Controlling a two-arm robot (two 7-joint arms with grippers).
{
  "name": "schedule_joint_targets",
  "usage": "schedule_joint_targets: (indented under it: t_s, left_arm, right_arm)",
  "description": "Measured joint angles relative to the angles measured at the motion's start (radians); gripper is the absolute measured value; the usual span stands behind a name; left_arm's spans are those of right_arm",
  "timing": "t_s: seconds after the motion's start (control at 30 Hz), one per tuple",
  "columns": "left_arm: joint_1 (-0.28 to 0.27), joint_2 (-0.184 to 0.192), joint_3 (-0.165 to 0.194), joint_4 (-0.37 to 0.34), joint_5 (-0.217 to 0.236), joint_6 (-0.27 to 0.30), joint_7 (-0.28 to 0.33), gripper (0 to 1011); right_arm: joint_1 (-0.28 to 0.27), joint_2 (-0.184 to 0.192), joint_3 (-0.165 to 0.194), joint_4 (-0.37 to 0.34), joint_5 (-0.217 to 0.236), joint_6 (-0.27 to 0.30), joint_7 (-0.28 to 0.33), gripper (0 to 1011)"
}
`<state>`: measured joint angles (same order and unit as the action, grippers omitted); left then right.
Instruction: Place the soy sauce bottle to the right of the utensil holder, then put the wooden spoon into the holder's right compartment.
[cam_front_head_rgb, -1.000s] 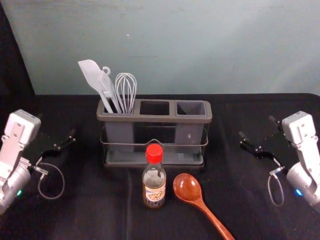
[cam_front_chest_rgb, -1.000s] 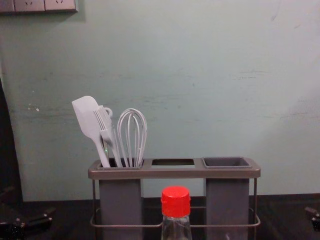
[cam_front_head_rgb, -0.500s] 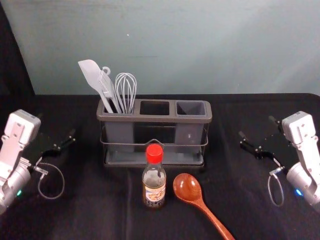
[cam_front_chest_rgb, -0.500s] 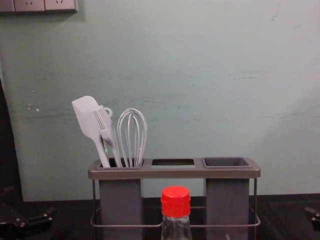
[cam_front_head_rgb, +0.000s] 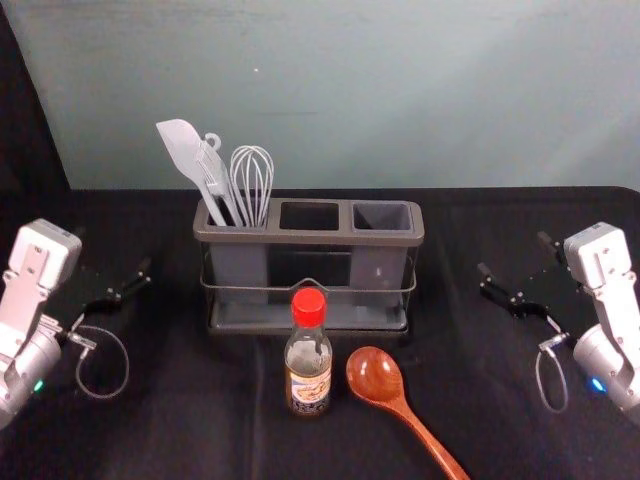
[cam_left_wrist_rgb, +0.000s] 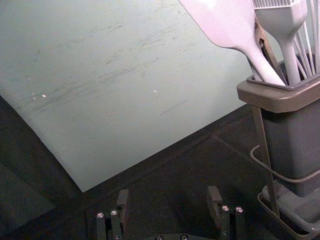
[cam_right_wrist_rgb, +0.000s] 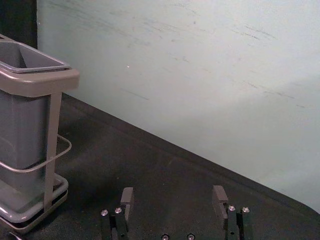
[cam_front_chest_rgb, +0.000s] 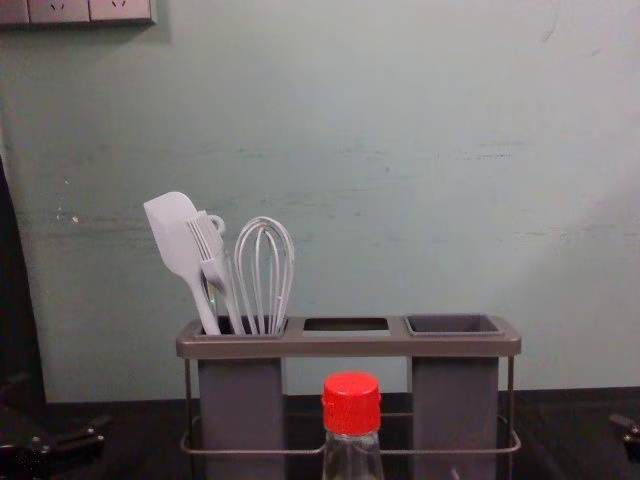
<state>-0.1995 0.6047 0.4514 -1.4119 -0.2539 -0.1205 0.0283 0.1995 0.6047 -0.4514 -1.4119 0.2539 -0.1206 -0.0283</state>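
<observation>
At the bottom of the head view, right of centre, the wooden spoon (cam_front_head_rgb: 376, 375) lies on the dark table (cam_front_head_rgb: 200, 430), its handle slanting down to the lower edge. Just beside its bowl, toward the frame's middle, the soy sauce bottle (cam_front_head_rgb: 308, 365) stands upright under a red cap, in front of the utensil holder (cam_front_head_rgb: 310, 237).

The left tool (cam_front_head_rgb: 113, 252) is at the frame's left side, the right tool (cam_front_head_rgb: 513, 253) at its right side, both well apart from bottle and spoon. Each one's fingers are spread, with nothing between them.

The holder stands upright at centre. Its left compartment carries a spatula (cam_front_chest_rgb: 178, 235), a brush (cam_front_chest_rgb: 210, 250) and a whisk (cam_front_chest_rgb: 264, 270). Behind rises a pale wall (cam_front_chest_rgb: 420, 150), with a socket panel (cam_front_chest_rgb: 90, 11) at the chest view's upper left.
</observation>
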Motion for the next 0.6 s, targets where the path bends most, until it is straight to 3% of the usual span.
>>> schedule_joint_targets:
  t_s: [0.17,0.4,0.6]
  left_arm:
    - [0.000,0.000,0.000,0.000,0.000,0.000,0.000,1011]
    - [0.000,0.000,0.000,0.000,0.000,0.000,0.000,1011]
    - [0.000,0.000,0.000,0.000,0.000,0.000,0.000,1011]
  right_arm:
    - [-0.001,0.000,0.001,0.000,-0.001,-0.001,0.000,1000]
    - [-0.043,0.007,0.039,-0.035,-0.005,-0.062,0.007,1000]
    - [-0.115,0.039,0.090,-0.123,0.049,-0.107,0.049,1000]
